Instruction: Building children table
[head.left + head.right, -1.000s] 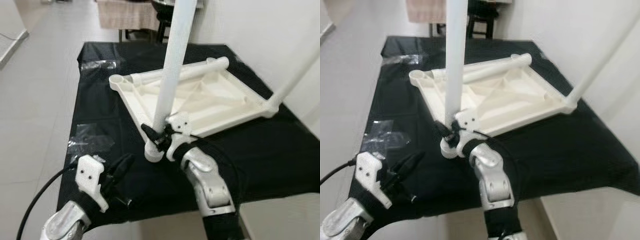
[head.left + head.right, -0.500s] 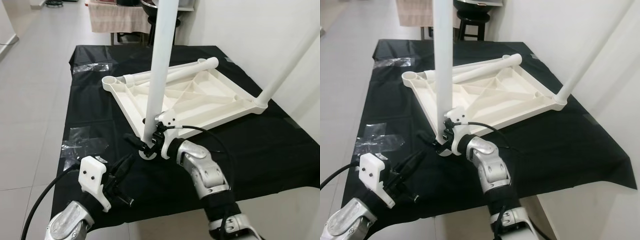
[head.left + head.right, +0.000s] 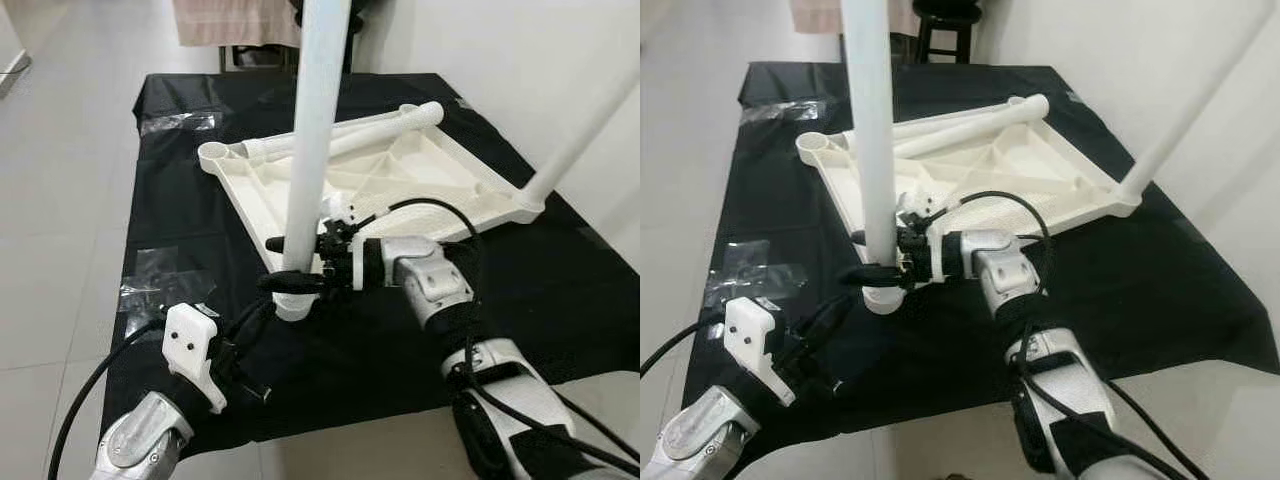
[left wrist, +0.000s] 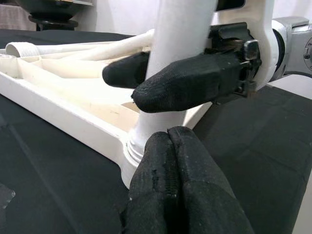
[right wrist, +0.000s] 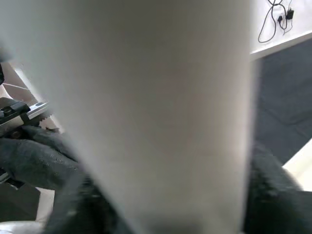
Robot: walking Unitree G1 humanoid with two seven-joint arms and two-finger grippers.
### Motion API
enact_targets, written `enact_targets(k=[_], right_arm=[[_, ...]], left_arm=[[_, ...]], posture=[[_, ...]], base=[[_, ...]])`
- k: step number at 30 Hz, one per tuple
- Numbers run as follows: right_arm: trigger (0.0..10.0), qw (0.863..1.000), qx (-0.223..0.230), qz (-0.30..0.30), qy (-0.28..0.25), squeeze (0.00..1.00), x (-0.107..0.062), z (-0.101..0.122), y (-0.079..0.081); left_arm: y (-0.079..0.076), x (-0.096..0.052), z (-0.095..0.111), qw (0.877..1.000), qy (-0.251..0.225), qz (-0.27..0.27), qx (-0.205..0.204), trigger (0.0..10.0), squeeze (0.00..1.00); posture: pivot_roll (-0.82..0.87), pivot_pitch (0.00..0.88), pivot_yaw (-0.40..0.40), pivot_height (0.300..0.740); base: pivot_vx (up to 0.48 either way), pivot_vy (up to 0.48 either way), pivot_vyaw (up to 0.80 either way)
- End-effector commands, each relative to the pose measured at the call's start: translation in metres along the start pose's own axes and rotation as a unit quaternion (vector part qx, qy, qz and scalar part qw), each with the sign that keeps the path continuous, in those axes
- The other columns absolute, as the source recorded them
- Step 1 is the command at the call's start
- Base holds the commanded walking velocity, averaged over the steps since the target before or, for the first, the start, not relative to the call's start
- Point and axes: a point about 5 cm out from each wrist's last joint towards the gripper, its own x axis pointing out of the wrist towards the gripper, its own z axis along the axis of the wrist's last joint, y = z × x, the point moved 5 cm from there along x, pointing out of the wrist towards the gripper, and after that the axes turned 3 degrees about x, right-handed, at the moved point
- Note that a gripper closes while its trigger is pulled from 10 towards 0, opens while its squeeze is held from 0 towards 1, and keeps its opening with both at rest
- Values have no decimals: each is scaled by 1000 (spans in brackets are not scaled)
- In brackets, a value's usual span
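The right end effector [image 3: 290, 262] sits at the centre of the left eye view, its two black fingers [image 3: 292, 282] closed around the base of an upright white table leg [image 3: 316, 120], one finger on each side of the tube, just above the round socket at the near corner of the tabletop. In the left wrist view the same fingers [image 4: 190, 85] clasp the leg [image 4: 180, 48] from both sides. The right wrist view is taken up by the pale blurred leg [image 5: 146, 112] with dark finger pads [image 5: 39, 156] beside it.

The left end effector [image 3: 255, 325] is in the lower left of the left eye view, low over the black cloth, just short of the leg's socket; its fingertips [image 4: 170, 170] are pressed together and hold nothing.

The white table top [image 3: 420, 190] lies upside down in the upper middle of the frame, ribs showing, on the surface draped with a black cloth [image 3: 560, 290]. A second leg [image 3: 585, 140] rises from its right corner and runs out at the upper right. A third leg [image 3: 370, 130] lies flat along the far edge of the top. Clear plastic wrap [image 3: 150, 285] lies on the cloth at the left, another piece [image 3: 180, 122] near the far left corner. A pale tiled floor [image 3: 60, 200] fills the left side.
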Motion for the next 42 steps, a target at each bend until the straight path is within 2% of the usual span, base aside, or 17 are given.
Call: enact_targets(k=[1, 7, 12, 13, 15, 18, 20, 25, 26, 27, 30, 31, 33, 36, 40, 41, 42], right_arm=[[0, 1000, 21, -7, 10, 0, -2, -13, -1], [0, 999, 7, -39, -9, 0, -9, -11, -8], [0, 987, 15, -159, -28, 0, -19, -22, -17], [0, 980, 22, -195, -26, 0, -21, -28, -18], [0, 929, 62, -360, -50, 0, -23, -40, -34], [0, 929, 62, -360, -50, 0, -23, -40, -34], [0, 904, 83, -414, -71, 0, -5, -50, -20], [0, 917, 63, -388, -65, 0, 13, -46, -16], [2980, 917, 59, -391, -61, 0, 12, -43, -18], [10000, 918, 57, -388, -63, 0, 10, -38, -21], [10000, 928, 55, -361, -78, 0, 8, -27, -23], [10000, 932, 54, -347, -84, 1000, 8, -23, -23], [10000, 964, 38, -248, -93, 1000, 18, -8, -7], [10000, 981, 14, -170, -97, 1000, 18, 2, 3], [10000, 987, -5, -141, -79, 980, 14, 1, 3], [10000, 992, -16, -110, -60, 0, 10, 0, 2], [10000, 996, -18, -71, -40, 0, 7, -2, 3]], left_arm=[[-2, -1, -3, 1000, 5, 2, -3, 10000, 0], [-2, -1, -3, 1000, 4, 1, -4, 10000, 0], [-4, -2, -1, 1000, 3, 0, -5, 10000, 0], [-4, -2, -1, 1000, 2, 0, -5, 10000, 0], [-3, -3, -1, 1000, 2, 0, -4, 10000, 0], [-3, -3, -1, 1000, 2, 0, -4, 10000, 0], [-1, -3, -1, 1000, 3, 0, -6, 10000, 0], [-1, -2, -2, 1000, 4, -3, -6, 10000, 0], [-1, -2, -2, 1000, 4, -2, -6, 10000, 0], [0, -2, -2, 1000, 4, -1, -6, 10000, 0], [0, -3, -2, 1000, 4, 1, -5, 10000, 0], [0, -3, -2, 1000, 4, 2, -5, 10000, 0], [0, -3, -2, 1000, 4, 1, -5, 10000, 0], [0, -2, -2, 1000, 4, 0, -6, 10000, 0], [-1, -2, -3, 1000, 4, -1, -6, 10000, 0], [-1, -2, -3, 1000, 4, -1, -6, 10000, 0], [-1, -2, -3, 1000, 4, 0, -6, 10000, 0]], posture=[[134, 85, -134, 740], [131, 89, -135, 740], [119, 101, -143, 740], [119, 101, -143, 740], [109, 104, -140, 740], [109, 104, -140, 740], [109, 93, -121, 740], [113, 90, -128, 740], [114, 89, -129, 740], [116, 91, -130, 740], [120, 89, -131, 740], [120, 89, -131, 740], [120, 89, -130, 740], [120, 85, -128, 740], [129, 84, -133, 740], [129, 84, -133, 740], [135, 83, -137, 740]], base=[[0, 0, 0], [0, 0, 0], [0, 0, 0], [0, 0, 0], [0, 0, 0], [0, 0, 0], [0, 0, 0], [0, 0, 0], [0, 0, 0], [0, 0, 0], [0, 0, 0], [0, 0, 0], [0, 0, 0], [0, 0, 0], [0, 0, 0], [0, 0, 0], [0, 0, 0]])
